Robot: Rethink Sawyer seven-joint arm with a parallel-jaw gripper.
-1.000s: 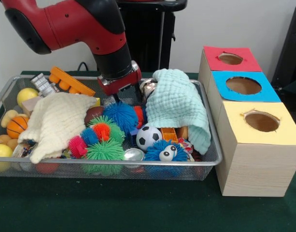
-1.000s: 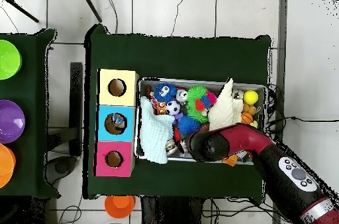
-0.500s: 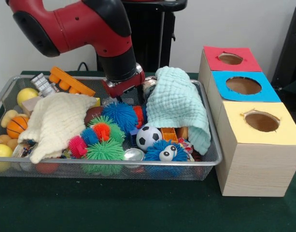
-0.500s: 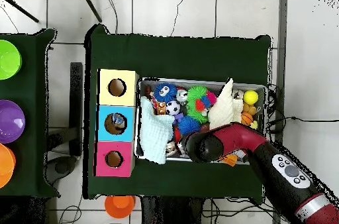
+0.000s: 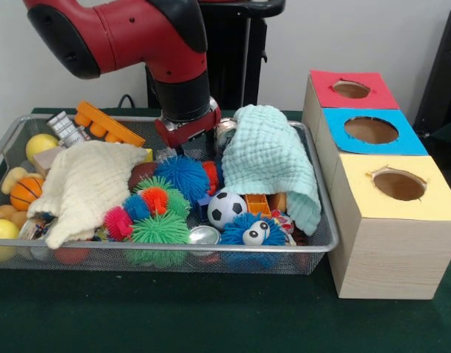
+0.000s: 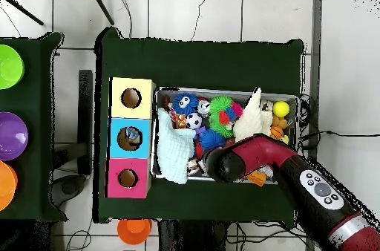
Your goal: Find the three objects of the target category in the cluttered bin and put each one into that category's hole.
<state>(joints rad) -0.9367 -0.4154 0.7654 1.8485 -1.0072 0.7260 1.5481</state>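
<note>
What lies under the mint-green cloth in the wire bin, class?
Under the mint-green cloth, only an orange block and a brownish piece peek out at its lower edge. A shiny metal object shows beside its top. The rest is covered.

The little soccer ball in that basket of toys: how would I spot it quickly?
Find the wire bin left of the three boxes. Below the mint green cloth, toward the bin's near edge, sits the soccer ball. It is smooth, white with black patches, while its neighbours are spiky rubber balls.

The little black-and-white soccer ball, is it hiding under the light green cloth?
No, the black-and-white soccer ball sits uncovered in the wire mesh bin, just left of the light green cloth.
</note>
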